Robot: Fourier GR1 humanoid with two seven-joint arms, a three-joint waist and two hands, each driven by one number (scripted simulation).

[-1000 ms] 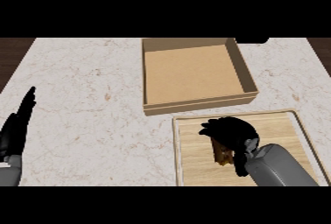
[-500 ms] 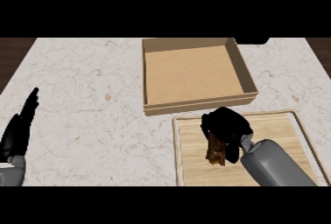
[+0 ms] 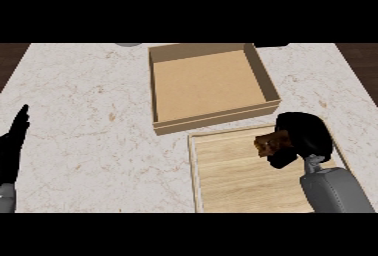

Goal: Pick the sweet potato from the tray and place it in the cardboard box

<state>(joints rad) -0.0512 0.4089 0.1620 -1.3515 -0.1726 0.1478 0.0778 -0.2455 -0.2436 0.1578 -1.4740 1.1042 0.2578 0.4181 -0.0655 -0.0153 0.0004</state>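
Note:
A brown sweet potato (image 3: 270, 143) shows at the left side of my right hand (image 3: 303, 136), whose fingers curl round it. The hand is over the far right part of the wooden tray (image 3: 229, 175), close to the tray's far edge. Whether the potato touches the tray I cannot tell. The cardboard box (image 3: 210, 85) stands open just beyond the tray, its near wall (image 3: 214, 119) next to the tray's far edge, and nothing shows inside it. My left hand (image 3: 13, 145) rests open at the view's left edge, fingers up.
The marble counter (image 3: 96, 120) spreads left of the box and tray. A grey object (image 3: 129, 44) and a dark one (image 3: 272, 44) peek in at the far edge. Dark wood floor shows past both far corners.
My right hand with the sweet potato has moved right and toward the box over the tray, from the tray's left middle to its far right. The left hand has stayed put.

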